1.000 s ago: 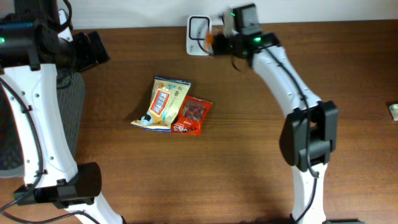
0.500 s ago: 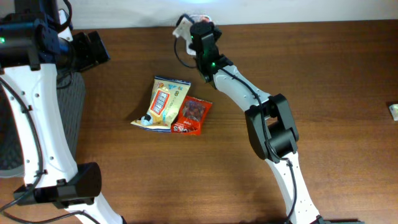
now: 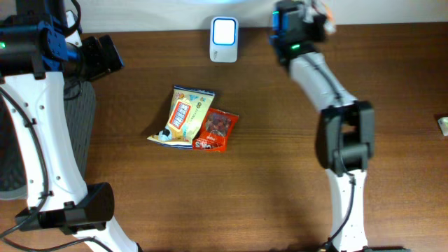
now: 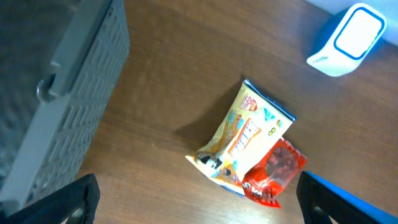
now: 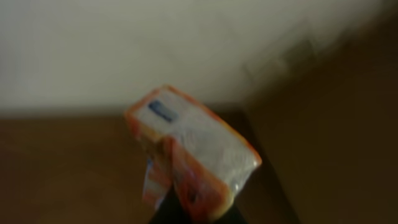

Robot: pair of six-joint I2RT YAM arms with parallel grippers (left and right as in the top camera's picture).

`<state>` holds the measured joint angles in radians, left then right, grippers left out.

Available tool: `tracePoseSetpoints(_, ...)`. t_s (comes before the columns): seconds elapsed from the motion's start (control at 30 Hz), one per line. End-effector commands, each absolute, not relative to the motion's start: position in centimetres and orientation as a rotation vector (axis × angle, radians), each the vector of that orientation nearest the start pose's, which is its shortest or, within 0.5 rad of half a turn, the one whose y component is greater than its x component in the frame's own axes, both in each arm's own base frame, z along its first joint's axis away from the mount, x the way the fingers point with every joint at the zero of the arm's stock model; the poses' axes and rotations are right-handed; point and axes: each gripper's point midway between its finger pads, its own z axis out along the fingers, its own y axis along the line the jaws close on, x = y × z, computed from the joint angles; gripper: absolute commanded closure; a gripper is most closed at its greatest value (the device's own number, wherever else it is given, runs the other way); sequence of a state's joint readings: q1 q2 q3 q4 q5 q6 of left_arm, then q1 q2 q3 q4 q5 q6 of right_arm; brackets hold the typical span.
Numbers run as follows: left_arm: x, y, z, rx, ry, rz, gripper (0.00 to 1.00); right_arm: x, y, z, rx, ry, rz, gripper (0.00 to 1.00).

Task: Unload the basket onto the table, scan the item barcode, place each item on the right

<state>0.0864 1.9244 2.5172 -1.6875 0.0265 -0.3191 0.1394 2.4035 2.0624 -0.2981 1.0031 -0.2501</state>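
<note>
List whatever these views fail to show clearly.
- Barcode on the orange-and-white packet: right wrist view blurred, none legible.
- Right gripper: overhead, small and blurred at the top edge; packet hides its fingers in wrist view.
- Pale object: overhead, cut off by the right edge.
- Yellow bag print: too small in the overhead view.

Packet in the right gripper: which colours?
Packet white with orange edges, small blue mark; clearest in right wrist view.

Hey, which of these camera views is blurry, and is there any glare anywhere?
Right wrist view: smeared throughout, the orange-edged packet has no readable print. Overhead: sharp except for the moving right arm, but the scanner face is blown out white. Left wrist: sharp, soft shadow left of the snack bags.
</note>
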Motion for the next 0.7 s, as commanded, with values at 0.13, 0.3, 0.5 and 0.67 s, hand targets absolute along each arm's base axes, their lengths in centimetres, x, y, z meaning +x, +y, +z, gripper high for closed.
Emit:
tracePoseSetpoints(0.13,39.2,3.3,33.1,-0.550,2.605,-0.107,0.01,50.2,-24.9,9.5,1.057,2.330,-0.756,0.96)
tracePoseSetpoints(0.3,39.2,3.3,33.1,-0.550,2.606,-0.107,0.01,45.4,-32.7,6.7,1.398,2.325,-0.248,0.96)
tracePoseSetpoints(0.5,39.2,3.3,33.1,-0.550,2.605,-0.107,0.01,41.6,-38.4,6.5,1.521,2.227,-0.214,0.01)
tracePoseSetpoints(0.67,39.2,3.3,33.1,-0.550,2.605,-0.107,0.01,45.6,-34.2,9.7,1.233,2.293,0.105,0.01)
